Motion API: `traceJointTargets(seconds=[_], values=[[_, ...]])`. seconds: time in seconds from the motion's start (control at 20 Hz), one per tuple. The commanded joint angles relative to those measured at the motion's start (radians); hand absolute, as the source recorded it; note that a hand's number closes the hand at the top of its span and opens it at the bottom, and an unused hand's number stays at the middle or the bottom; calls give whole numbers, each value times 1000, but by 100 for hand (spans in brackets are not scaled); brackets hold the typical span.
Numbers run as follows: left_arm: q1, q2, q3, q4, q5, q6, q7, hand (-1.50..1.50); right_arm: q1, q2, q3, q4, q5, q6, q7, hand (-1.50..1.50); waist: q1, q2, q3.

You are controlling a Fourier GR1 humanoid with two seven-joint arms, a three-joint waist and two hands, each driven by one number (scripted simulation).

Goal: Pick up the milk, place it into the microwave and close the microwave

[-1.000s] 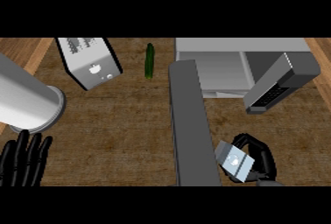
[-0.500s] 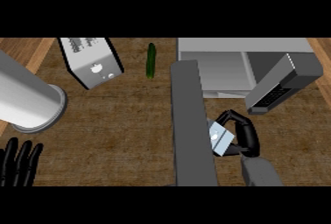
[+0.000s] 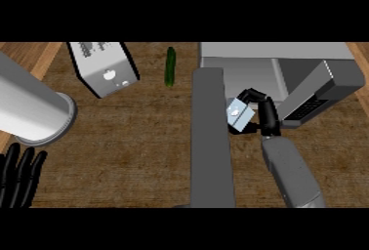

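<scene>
The milk (image 3: 240,113) is a small white and pale-blue carton. My right hand (image 3: 264,116) is shut on it, fingers curled round its right side, and holds it tilted. The carton hangs just in front of the grey microwave (image 3: 288,51) at the top right, near its open cavity (image 3: 252,78). The microwave's door (image 3: 210,141) stands open as a long grey slab running toward me, immediately left of the carton. A panel with dark keys (image 3: 317,100) juts out at the right of the hand. My left hand (image 3: 18,176) rests open at the lower left edge.
A large grey cylinder (image 3: 32,110) stands at the left. A white box-shaped appliance (image 3: 104,68) lies at the top left, with a green cucumber (image 3: 171,66) beside it. The wooden counter (image 3: 137,146) spreads between the cylinder and the door.
My right hand has carried the milk up the view, from the counter's lower right to just before the microwave's opening. The left hand has barely shifted.
</scene>
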Motion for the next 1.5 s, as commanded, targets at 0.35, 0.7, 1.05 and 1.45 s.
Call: traceJointTargets(seconds=[0.35,0.7,1.05,1.45], values=[[-23,9,-1,22,35,-37,15,-150,-313,-115,-109,392,53,-200,9,150,53,21,3],[-80,16,36,49,12,-21,3,-150,-388,-154,-132,441,86,-437,-4,150,64,29,3],[-82,24,22,84,-31,-29,-17,-150,-443,-205,-52,564,181,-358,24,-150,91,40,4],[-56,10,-25,95,-89,-30,-53,-150,-478,-134,-35,606,203,-333,43,-150,87,35,4]])
